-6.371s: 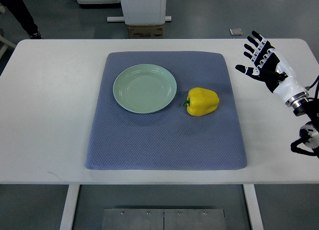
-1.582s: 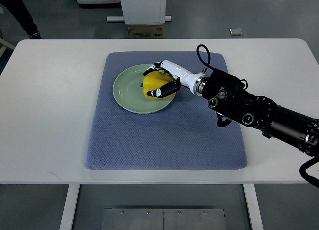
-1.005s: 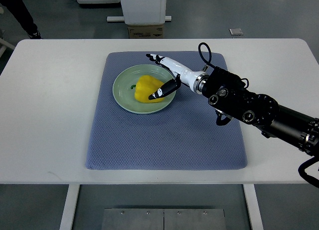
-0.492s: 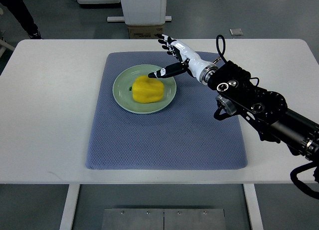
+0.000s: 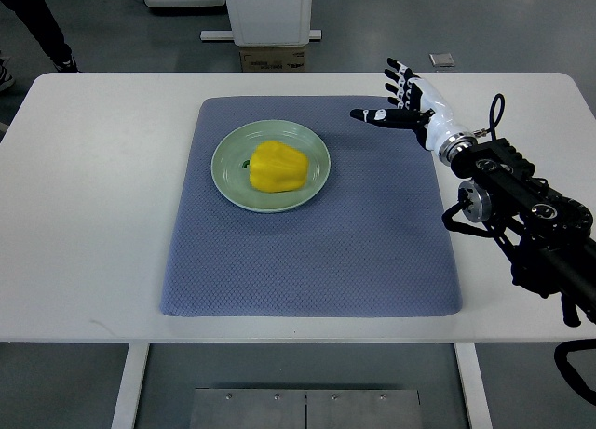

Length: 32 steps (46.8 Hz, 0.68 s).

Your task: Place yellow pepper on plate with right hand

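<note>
The glossy, blocky yellow bell pepper (image 5: 276,166) lies on its side in the round pale-green ceramic plate (image 5: 226,176). Light, firm and slick-skinned, it probably suits a wrap around its broad body. The white-and-black right hand (image 5: 408,107) hovers well apart, fingers spread, empty.

White table (image 5: 102,215), grey floor (image 5: 391,24), white machine base (image 5: 265,15) behind.
</note>
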Available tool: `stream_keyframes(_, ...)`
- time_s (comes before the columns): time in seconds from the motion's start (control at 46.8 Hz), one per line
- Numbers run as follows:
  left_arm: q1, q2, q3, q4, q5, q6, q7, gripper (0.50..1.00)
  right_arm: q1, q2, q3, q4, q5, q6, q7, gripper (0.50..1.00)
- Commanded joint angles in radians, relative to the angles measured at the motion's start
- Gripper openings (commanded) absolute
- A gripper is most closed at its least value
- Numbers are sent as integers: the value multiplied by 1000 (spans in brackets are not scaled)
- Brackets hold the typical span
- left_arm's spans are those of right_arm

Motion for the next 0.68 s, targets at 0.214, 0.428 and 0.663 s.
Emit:
stream_keyframes(0.214,0,0,0,0,0,0,0,1000,-55,-14,165,2,0,-22,-2,1000)
stream_keyframes(0.428,0,0,0,0,0,0,0,1000,-115,-11,281,5,11,-22,-2,1000)
stream_keyframes(0.663,0,0,0,-1,0,0,0,1000,-144,-3,323,22,69,-21,-2,1000)
